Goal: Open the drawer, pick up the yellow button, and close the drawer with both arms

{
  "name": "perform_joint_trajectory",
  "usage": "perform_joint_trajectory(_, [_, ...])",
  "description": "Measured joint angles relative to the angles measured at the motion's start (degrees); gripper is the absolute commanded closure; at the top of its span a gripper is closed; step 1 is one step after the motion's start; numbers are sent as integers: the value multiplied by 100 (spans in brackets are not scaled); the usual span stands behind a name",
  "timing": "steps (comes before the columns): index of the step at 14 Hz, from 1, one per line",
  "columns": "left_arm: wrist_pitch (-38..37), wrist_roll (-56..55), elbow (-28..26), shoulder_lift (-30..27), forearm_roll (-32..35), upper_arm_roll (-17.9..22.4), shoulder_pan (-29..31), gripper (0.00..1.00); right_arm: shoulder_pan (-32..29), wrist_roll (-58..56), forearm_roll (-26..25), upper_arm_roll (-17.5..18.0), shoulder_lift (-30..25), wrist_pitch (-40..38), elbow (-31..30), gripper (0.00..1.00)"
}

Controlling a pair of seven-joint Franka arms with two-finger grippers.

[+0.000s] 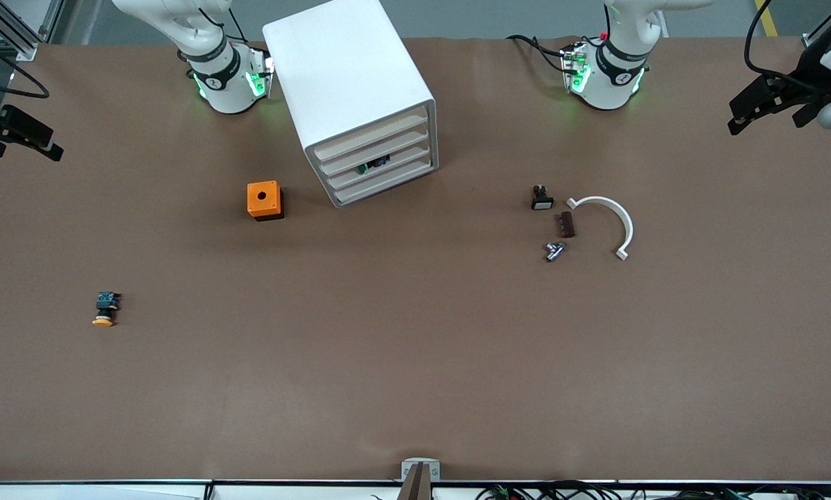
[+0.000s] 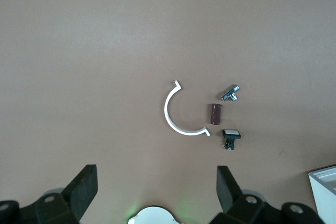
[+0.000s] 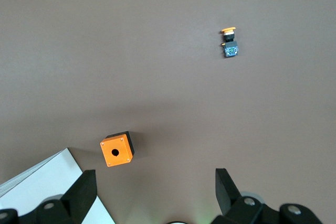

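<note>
Judging from how things lie, the task looks all but finished or not properly begun: every drawer of the white drawer cabinet (image 1: 357, 97) sits shut, while the button (image 1: 105, 310) already lies out on the bare worktop (image 1: 415, 375), toward the right arm's end and nearer the front camera than anything else. Both arms wait high and wide. The left gripper (image 2: 155, 184) hangs with its fingers spread apart and holding nothing, over the stretch between its base and the cluster of small parts; the right gripper (image 3: 152, 184) is likewise spread and empty, over the worktop beside the cabinet. If the button counts as taken, nothing remains but to stay clear; if a drawer is yet to be pulled, the next move calls for one arm to come down at the cabinet's front, where a dark little object (image 1: 374, 165) shows in a gap between drawer fronts. Counting: one cabinet with four drawer fronts, one button, one orange box (image 1: 265, 200) with a hole in its top near the cabinet, and, toward the left arm's end, one white curved bracket (image 1: 613, 217), one black-and-white small part (image 1: 541, 198), one dark brown block (image 1: 565, 225) and one small metal fitting (image 1: 554, 251).
</note>
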Motion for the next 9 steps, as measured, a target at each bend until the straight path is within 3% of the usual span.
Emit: perform_joint_trajectory(9, [49,3,108,81,0,-4,-7,0,1,-4,-185,13,-1,43,-10,0])
